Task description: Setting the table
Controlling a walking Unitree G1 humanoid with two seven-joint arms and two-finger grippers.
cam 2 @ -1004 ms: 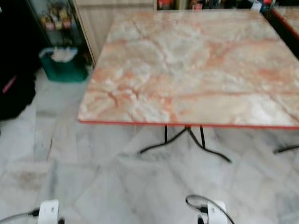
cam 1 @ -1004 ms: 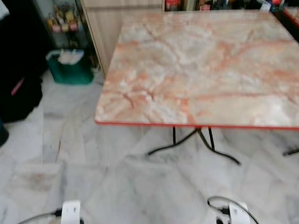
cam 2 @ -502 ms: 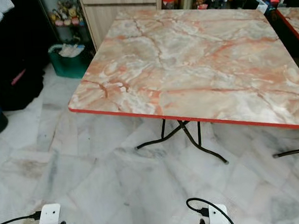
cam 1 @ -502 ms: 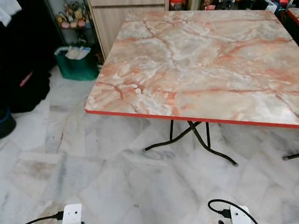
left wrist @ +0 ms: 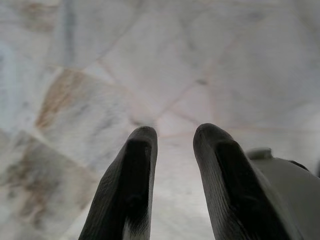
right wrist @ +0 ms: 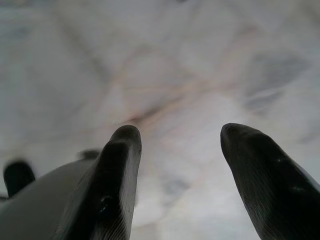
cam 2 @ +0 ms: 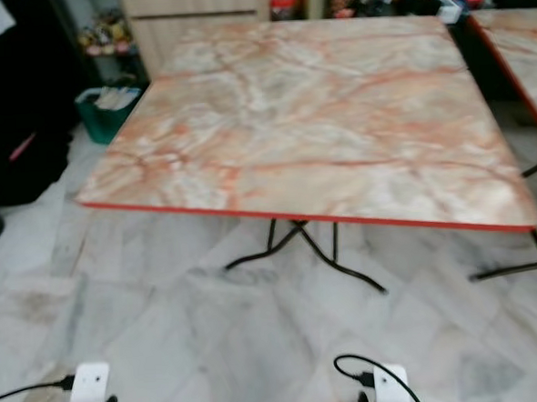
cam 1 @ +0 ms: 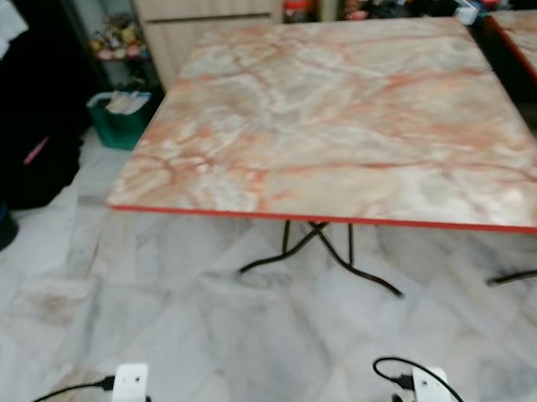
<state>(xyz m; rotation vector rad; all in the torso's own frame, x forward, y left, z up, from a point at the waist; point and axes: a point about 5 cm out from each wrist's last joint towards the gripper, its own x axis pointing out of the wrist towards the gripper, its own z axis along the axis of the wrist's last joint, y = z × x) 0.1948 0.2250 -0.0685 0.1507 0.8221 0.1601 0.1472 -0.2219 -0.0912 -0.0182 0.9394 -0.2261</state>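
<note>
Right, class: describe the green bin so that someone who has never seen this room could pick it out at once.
Start at the big marble-patterned table with the red edge. Go past its far left corner to the wooden cabinet. The green bin sits on the pale floor just left of that cabinet, below a glass shelf of small figures. It is the one bright green thing there, with white paper inside, beside the black bags.

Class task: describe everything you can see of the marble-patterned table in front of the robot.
The table has a square top in a pink, orange and cream marble pattern, glossy, with a thin red edge band along its near side. It stands level on thin black metal legs that cross beneath it and splay onto the pale marble floor. Its top is bare. A second, matching tabletop stands close on its right.
</note>
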